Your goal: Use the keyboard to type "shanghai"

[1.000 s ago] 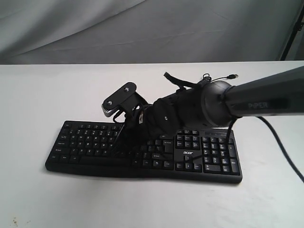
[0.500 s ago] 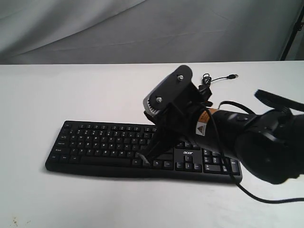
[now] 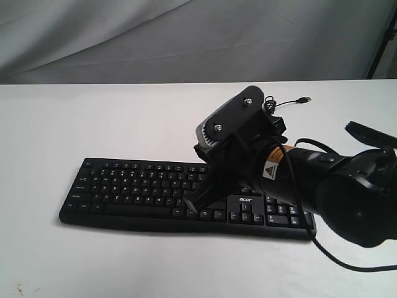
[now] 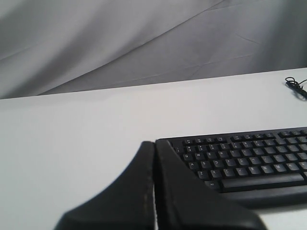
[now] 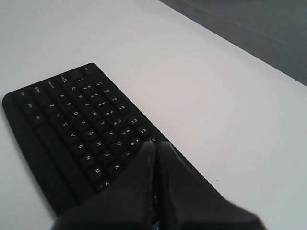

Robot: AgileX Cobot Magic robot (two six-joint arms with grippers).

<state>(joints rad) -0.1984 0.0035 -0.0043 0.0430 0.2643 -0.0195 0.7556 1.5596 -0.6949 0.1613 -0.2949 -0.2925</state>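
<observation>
Exterior view, R claw (image 3: pixel 186 204) pinched, over kbd (image 3: pixel 124 186) mid keys

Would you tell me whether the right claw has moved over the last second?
Yes: in the exterior view the right claw has shifted rightward along the keyboard.

**A:** Delta on the right claw (image 3: pixel 188 205)?

**B:** Big swing in the last second. It was reaching across the keyboard (image 3: pixel 124 186) with its tip over the middle letter rows. Now the tip is at the bottom row, with the end of the space bar (image 3: pixel 139 210) just beside it.

**A:** Wrist?

**B:** The camera mount (image 3: pixel 229 118) was straight above the tip. Now it's above and further back. The arm (image 3: pixel 347 198) behind the claw was a level tube, now it's folded low. An orange warning label (image 3: pixel 269 169) has come into view behind the claw.

**A:** Last half second?

**B:** Minor. The mount tips flatter and the tip barely shifts.
</observation>
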